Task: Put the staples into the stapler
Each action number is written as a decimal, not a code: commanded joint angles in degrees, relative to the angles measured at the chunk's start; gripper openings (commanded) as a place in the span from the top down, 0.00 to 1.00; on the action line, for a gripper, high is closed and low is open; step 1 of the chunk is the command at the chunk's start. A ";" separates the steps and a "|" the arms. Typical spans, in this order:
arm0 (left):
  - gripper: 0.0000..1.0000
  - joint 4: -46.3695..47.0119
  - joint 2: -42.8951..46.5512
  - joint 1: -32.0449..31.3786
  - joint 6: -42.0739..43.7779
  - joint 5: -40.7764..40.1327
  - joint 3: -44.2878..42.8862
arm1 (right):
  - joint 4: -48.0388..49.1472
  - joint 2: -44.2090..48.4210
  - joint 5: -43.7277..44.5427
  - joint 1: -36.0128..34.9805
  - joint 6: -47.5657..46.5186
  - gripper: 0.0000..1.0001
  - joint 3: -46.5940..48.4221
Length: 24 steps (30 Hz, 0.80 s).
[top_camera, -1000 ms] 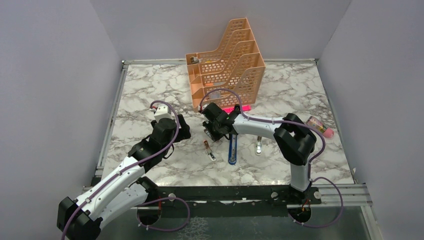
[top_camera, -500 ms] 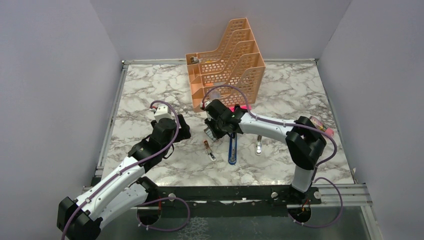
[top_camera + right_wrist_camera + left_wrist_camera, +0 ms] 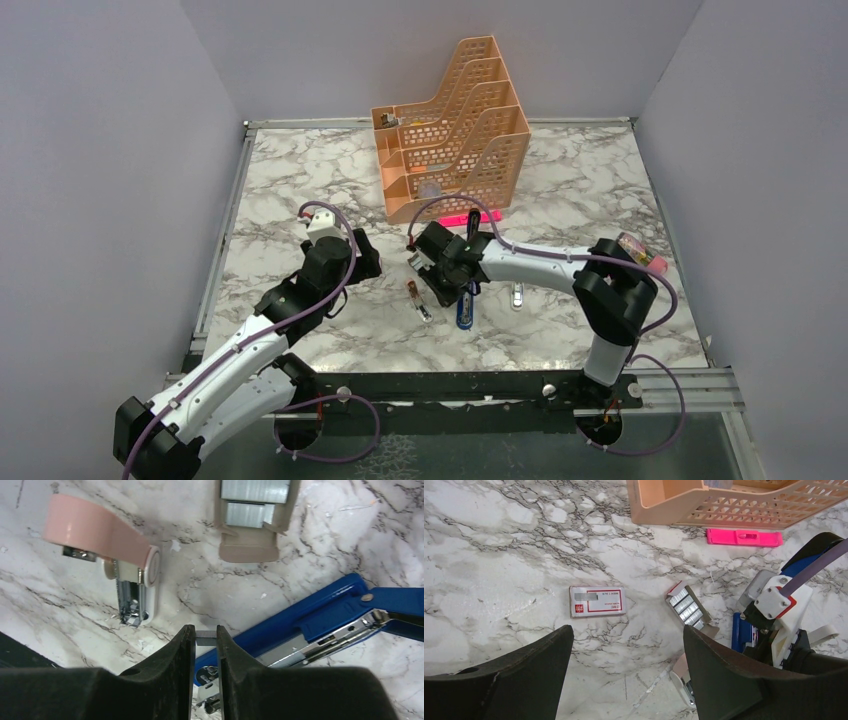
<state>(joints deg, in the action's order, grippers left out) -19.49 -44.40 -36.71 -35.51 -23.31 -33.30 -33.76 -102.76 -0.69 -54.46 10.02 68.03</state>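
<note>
Staples show as a short grey strip (image 3: pixel 205 635) pinched between the almost closed fingers of the right end effector (image 3: pixel 204 630). I judge it is held so to be laid into the stapler (image 3: pixel 310 617). This lies opened on the counter (image 3: pixel 320 540) at 4 o'clock from the fingertips, its silver channel turned up to receive the strip. The small tray (image 3: pixel 249 555) with the remaining staples rests at 1 o'clock. The left end effector (image 3: pixel 626 632) hangs wide open and empty, apart from the work, near the white box (image 3: pixel 597 601).
</note>
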 commanded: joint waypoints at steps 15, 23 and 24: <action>0.18 0.77 0.84 0.30 0.35 1.07 0.44 | 0.90 -3.65 0.45 -2.01 3.38 0.65 3.64; 0.18 0.85 0.77 0.29 0.36 1.07 0.49 | 2.63 -0.70 7.84 -2.02 11.14 0.60 0.07; 0.18 0.87 0.77 0.26 0.35 1.12 0.46 | 2.80 -0.57 8.73 -2.05 12.55 0.60 -0.28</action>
<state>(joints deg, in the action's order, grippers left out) -19.44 -44.14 -36.71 -35.51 -23.29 -33.28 -32.67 -105.73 2.79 -56.10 16.67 69.54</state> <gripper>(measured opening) 0.815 0.397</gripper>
